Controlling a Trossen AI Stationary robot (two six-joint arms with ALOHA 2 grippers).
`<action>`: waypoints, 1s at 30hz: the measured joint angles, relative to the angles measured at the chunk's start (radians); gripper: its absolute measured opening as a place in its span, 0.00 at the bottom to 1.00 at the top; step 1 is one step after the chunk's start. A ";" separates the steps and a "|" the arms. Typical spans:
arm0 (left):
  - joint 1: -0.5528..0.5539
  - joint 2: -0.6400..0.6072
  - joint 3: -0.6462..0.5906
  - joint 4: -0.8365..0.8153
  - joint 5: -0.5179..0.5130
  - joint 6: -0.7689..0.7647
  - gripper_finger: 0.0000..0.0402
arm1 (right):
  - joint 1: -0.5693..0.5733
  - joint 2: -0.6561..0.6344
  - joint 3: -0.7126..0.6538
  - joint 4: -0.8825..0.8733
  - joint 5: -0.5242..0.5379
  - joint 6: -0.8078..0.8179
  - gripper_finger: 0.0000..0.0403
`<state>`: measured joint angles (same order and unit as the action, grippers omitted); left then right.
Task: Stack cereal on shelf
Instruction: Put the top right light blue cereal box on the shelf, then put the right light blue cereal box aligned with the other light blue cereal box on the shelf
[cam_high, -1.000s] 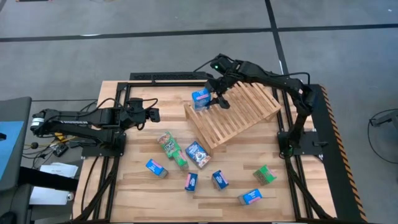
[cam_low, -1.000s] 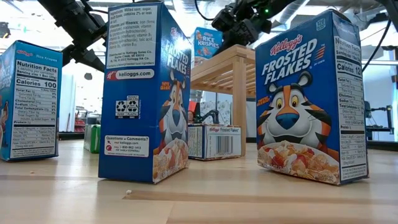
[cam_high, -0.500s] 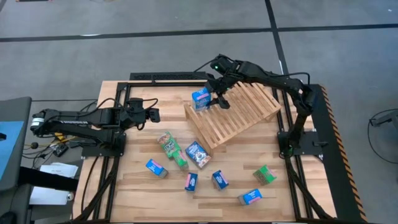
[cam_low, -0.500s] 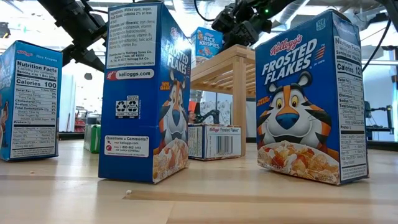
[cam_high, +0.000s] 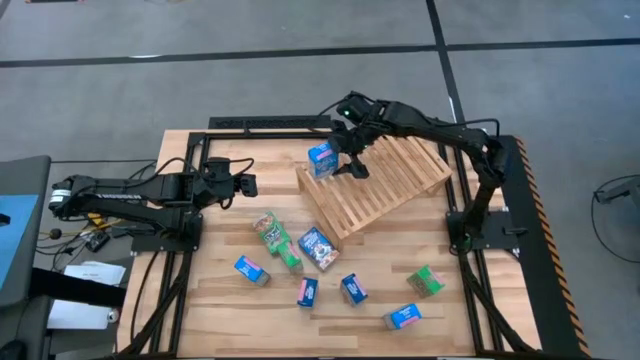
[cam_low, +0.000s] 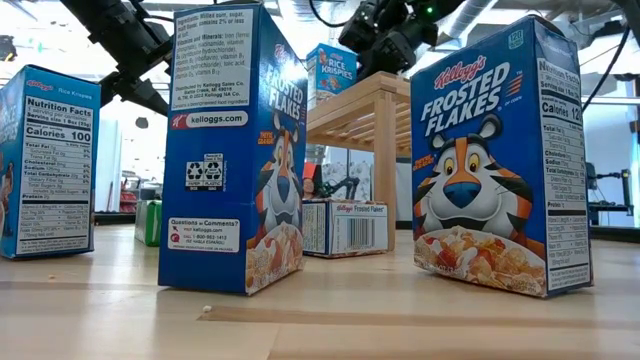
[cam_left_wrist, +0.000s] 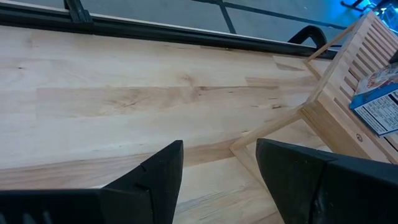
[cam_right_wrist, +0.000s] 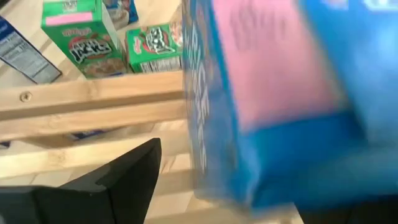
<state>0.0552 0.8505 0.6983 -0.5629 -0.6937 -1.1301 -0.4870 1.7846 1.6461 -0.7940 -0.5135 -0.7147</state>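
Fingers of the right gripper (cam_high: 343, 152), still at the blue Rice Krispies box (cam_high: 322, 158) on the shelf (cam_high: 385, 185) top, have opened wider; grip unclear. Placement looks nearly done. Left gripper (cam_left_wrist: 217, 165) waits, fingers apart.

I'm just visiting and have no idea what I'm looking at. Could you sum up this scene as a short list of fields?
Setting: wooden table with two dark robot arms
Shelf: slatted wooden rack, tilted
Box in play: blue Rice Krispies box at the rack's upper corner
Right claw: beside that box, grip unclear
Left claw: open, waiting apart from the boxes
Elsewhere: other cereal boxes on the table, such as a green box
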 joint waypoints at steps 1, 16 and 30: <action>0.000 0.000 0.000 0.000 0.000 0.000 0.48 | 0.000 -0.004 -0.001 -0.007 0.009 0.000 0.85; 0.000 0.000 0.000 0.000 0.009 0.019 0.48 | -0.117 -0.210 0.000 -0.207 0.182 0.086 0.84; 0.000 0.000 0.000 0.065 0.241 0.197 0.48 | 0.097 -0.366 0.001 -0.530 0.175 0.403 0.84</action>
<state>0.0555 0.8505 0.6983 -0.4975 -0.4530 -0.9331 -0.3901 1.4185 1.6466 -1.3238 -0.3382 -0.3121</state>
